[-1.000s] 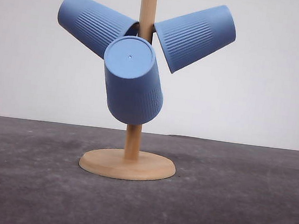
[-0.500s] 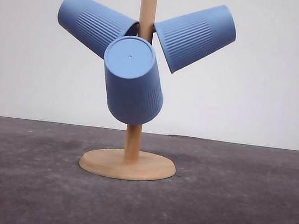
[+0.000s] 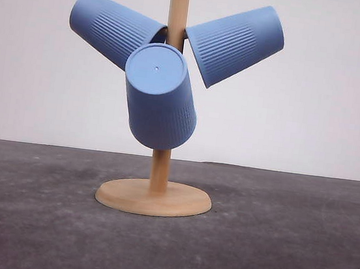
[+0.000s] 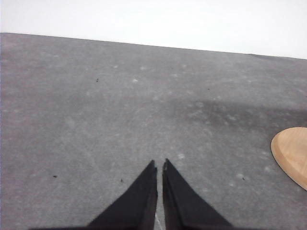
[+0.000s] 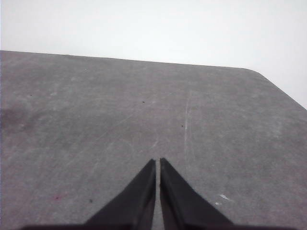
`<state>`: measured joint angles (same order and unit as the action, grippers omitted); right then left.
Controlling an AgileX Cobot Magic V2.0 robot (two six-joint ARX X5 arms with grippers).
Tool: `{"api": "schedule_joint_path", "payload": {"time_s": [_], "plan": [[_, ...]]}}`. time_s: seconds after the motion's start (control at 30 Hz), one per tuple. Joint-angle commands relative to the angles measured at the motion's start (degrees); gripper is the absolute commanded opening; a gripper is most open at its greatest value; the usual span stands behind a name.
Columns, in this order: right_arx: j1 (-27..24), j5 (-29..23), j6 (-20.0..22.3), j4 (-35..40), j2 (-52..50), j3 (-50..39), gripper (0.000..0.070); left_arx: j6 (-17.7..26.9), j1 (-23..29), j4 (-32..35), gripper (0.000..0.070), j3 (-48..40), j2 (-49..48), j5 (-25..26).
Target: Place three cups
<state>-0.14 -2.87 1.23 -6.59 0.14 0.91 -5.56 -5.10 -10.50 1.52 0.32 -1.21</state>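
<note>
You have all 3 light-blue ribbed plastic cups hanging mouth-inward on the pale wooden cup tree (image 3: pixel 158 171): the upper-left cup (image 3: pixel 114 29), the upper-right cup (image 3: pixel 236 43), and the front cup (image 3: pixel 160 99), bottom toward you. Nothing has shifted over the last second; cups and stand sit exactly as before, so you are looking at either a settled finish or a start not yet begun. The stand's round base (image 3: pixel 153 197) rests on the dark grey bench (image 3: pixel 284 252). Your left claw (image 4: pixel 159 167) and right claw (image 5: pixel 158 165) are both closed on nothing, low over bare bench, well apart from the cups.
</note>
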Motion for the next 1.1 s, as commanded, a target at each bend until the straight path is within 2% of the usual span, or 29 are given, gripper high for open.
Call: {"api": "schedule_joint_path", "payload": {"time_s": [0.0, 1.07], "plan": [[0.04, -0.17, -0.66, 0.61, 0.07, -0.20, 0.0013, -0.07, 0.07, -0.24, 0.0000, -0.76, -0.07, -0.11], [0.04, -0.17, -0.66, 0.61, 0.07, -0.20, 0.0013, -0.07, 0.07, -0.24, 0.0000, -0.76, -0.07, -0.11]]}}
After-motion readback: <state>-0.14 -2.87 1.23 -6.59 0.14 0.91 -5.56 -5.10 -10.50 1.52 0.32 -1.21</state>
